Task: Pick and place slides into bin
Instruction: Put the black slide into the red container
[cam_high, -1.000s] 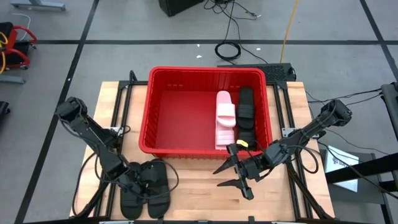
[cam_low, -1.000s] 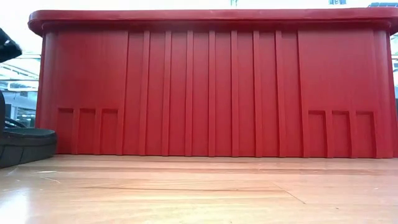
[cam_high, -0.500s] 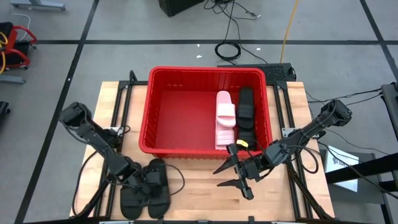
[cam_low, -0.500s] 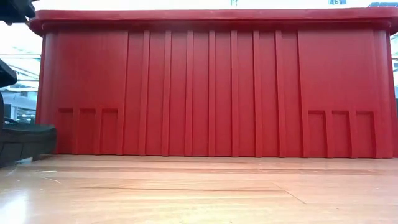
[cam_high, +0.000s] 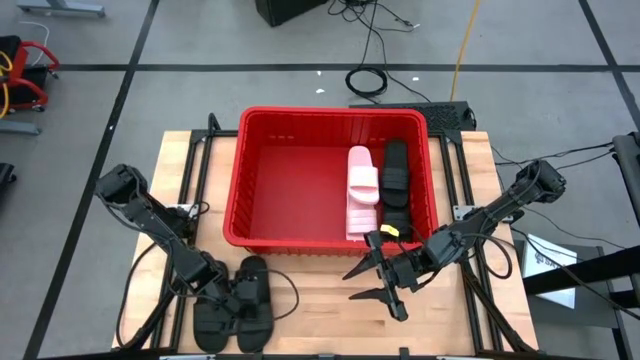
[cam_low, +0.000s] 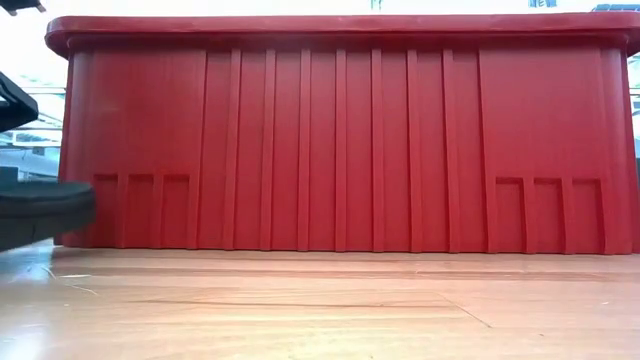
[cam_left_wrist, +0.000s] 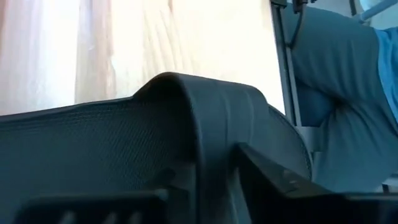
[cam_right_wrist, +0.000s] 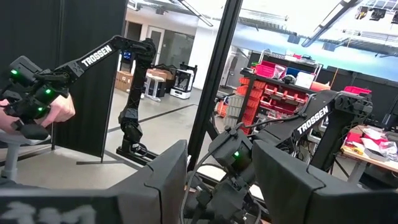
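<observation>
"TROSSEN" reads on arms in the room behind. My left end effector (cam_high: 228, 300) is low on the black slides (cam_high: 250, 288) at the counter's (cam_high: 320, 300) front-left — grip unclear. Right end effector (cam_high: 372, 280) hangs spread before the bin (cam_high: 240, 190).

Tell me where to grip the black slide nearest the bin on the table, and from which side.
Grip the wide strap of the black slide, coming straight down from above. It is tilted, sole down, its end near the bin raised off the table, and the arched strap is a part a finger can slip under; the sole looks too broad. The left gripper is already low over that pair; the right gripper hangs open beside the bin.
</observation>
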